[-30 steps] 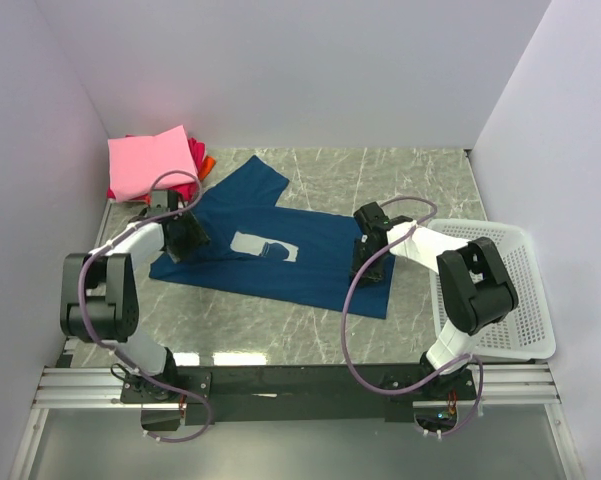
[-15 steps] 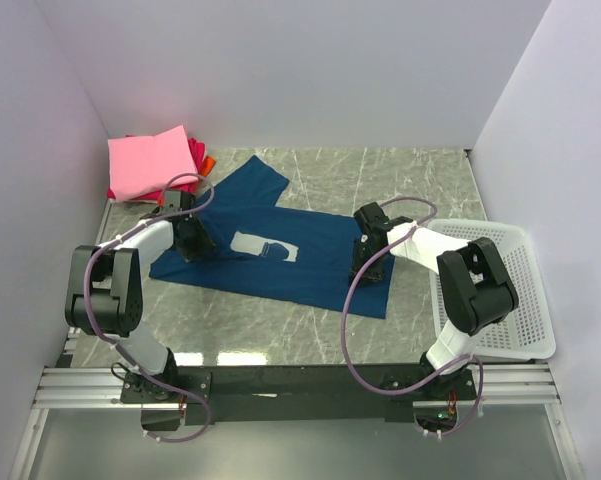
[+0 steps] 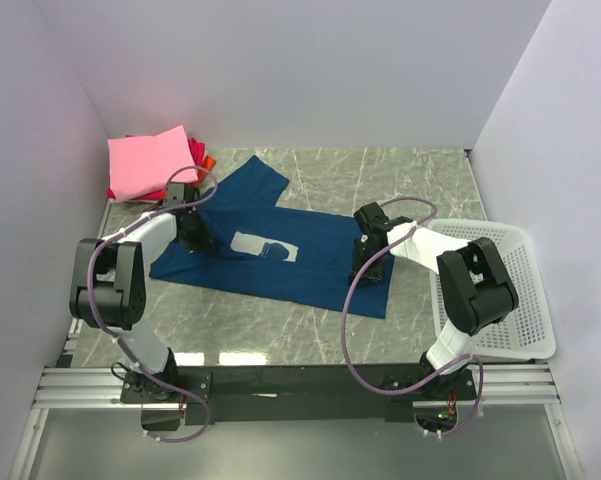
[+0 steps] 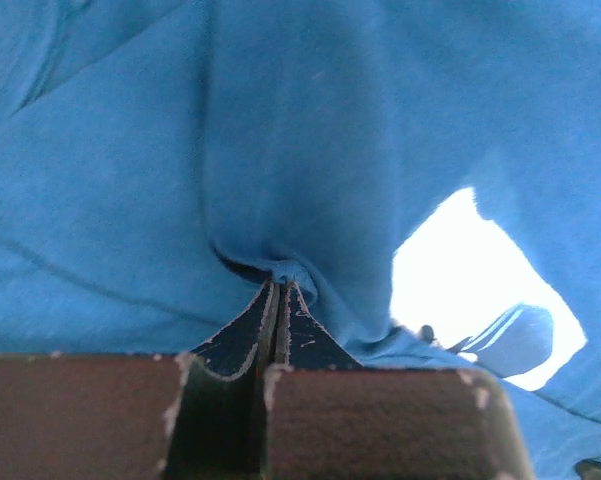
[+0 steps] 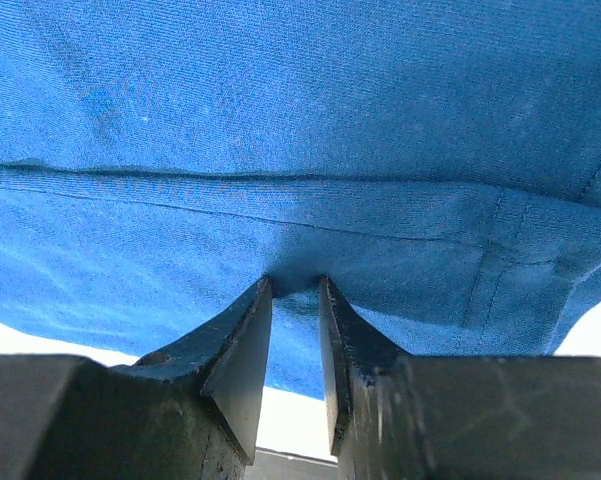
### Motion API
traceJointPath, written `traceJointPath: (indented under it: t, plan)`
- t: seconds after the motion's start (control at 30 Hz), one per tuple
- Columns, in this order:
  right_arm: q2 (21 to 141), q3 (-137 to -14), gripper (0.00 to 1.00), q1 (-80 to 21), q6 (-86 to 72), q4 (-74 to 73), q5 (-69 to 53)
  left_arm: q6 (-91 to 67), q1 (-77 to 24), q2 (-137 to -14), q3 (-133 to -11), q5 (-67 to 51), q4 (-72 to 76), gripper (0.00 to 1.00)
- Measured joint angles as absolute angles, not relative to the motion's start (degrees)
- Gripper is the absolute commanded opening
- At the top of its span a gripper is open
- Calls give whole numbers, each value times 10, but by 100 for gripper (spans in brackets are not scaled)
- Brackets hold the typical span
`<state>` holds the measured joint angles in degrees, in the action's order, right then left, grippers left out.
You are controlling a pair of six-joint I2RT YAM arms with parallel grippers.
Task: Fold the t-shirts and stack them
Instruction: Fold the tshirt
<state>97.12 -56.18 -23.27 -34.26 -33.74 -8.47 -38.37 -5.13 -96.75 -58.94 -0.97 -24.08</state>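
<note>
Bare table (image 3: 410, 175) beyond the blue shirt (image 3: 320, 265), mesh basket (image 3: 528, 300) blocking right, folded stack (image 3: 150, 162) far left

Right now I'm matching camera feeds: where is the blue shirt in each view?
Top: blue shirt spread flat at centre.
Left wrist: fills the frame, pinched in left gripper.
Right wrist: fills the upper frame, hem in right gripper.
Shared: white print, in top and left wrist.

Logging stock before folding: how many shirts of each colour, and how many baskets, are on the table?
Blue shirt: 1
Pink shirt: 1
Red shirt: 1
Orange shirt: 1
Basket: 1
Total: 5
</note>
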Motion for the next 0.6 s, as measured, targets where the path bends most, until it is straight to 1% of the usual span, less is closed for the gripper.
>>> traceJointPath:
  t: [0.37, 0.6]
  plan:
    - [972, -562, 33, -233, -343, -338, -83, -383, -74, -1027, -689, -49, -243, 0]
    - [973, -562, 32, -233, -342, -339, -83, -382, -96, -1070, -723, -69, -246, 0]
